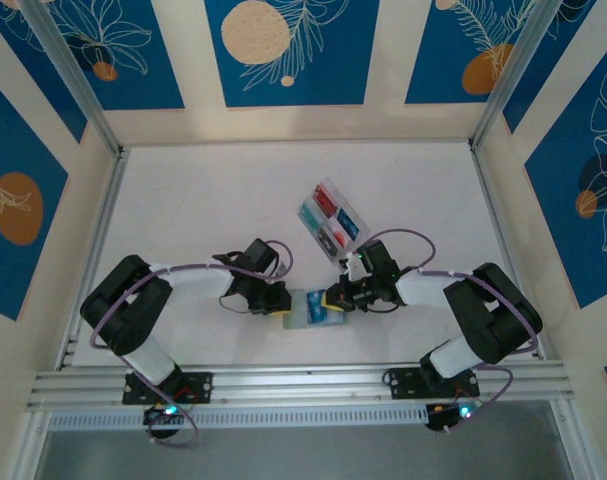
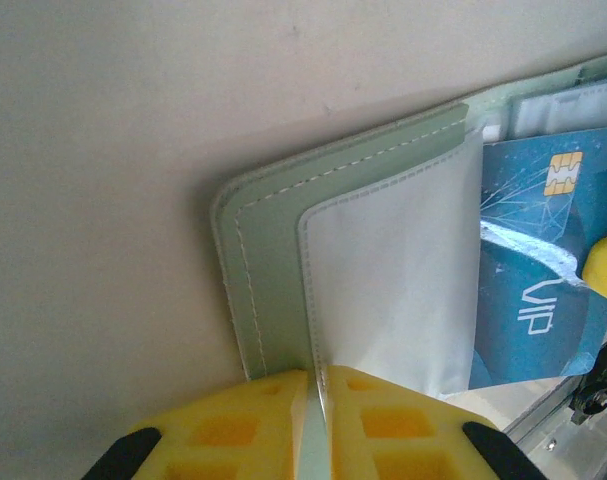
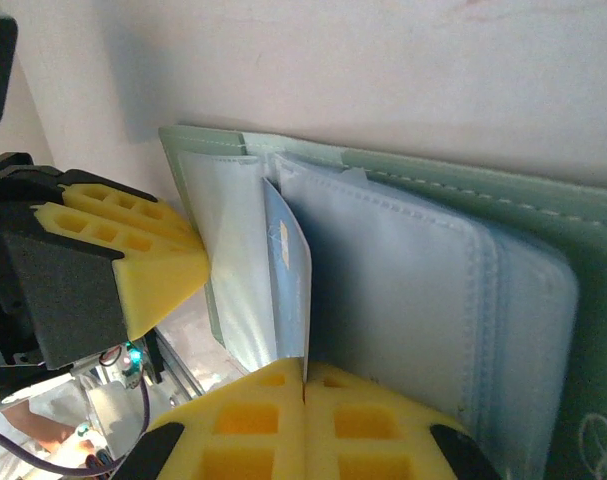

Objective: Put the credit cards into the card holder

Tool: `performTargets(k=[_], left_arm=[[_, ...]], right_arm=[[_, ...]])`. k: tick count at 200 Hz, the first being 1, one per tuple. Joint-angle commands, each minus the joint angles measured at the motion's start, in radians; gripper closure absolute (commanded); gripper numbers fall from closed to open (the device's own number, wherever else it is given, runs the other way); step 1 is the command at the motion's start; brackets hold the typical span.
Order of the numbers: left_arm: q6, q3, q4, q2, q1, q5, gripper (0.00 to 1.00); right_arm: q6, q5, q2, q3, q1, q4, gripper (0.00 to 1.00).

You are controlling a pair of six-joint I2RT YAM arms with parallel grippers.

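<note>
Top external view: on the left, the left arm reached in from its base with the elbow bent. Its left gripper [image 1: 274, 298] lay low over the white table [image 1: 203, 210], jaws nearly together and pinching the left edge of the opened card holder [image 1: 303, 310], which lay flat between the two arms near the front rail. In the left wrist view, that pinch sat on the clear inner pocket flap. To the right, the right gripper [image 1: 335, 300] pointed leftward, jaws pressed together on the thin edge of a teal credit card [image 2: 543, 290] partly tucked behind the pocket. Finishing well probably meant sliding the card level and straight along the slot while the left side steadied the holder. Further right, behind, lay a clear box [image 1: 333, 220] with more coloured cards
</note>
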Motion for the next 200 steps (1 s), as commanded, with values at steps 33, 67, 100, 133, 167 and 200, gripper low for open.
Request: performTargets(k=[33,67,100,133,167,200], left_arm=[[0.017,-0.033,-0.093,0.012,0.019,-0.057,0.85],[0.02,-0.035,-0.093,0.019,0.018,-0.058,0.85],[0.021,-0.042,-0.093,0.022,0.018,-0.06,0.85],[0.025,-0.041,-0.107,0.022,0.018,-0.067,0.85],[0.029,-0.043,-0.123,0.005,0.021,-0.078,0.85],[0.033,-0.043,-0.135,-0.007,0.023,-0.085,0.85]], right_arm=[[-0.044,-0.029,0.02,-0.006,0.02,-0.118,1.0],[-0.061,-0.039,0.061,0.023,0.02,-0.118,1.0],[-0.076,-0.041,0.089,0.042,0.025,-0.127,1.0],[-0.073,-0.059,0.092,0.028,0.028,-0.095,1.0],[-0.079,-0.086,0.027,0.005,0.028,-0.079,1.0],[-0.096,-0.11,-0.023,0.001,0.026,-0.069,1.0]])
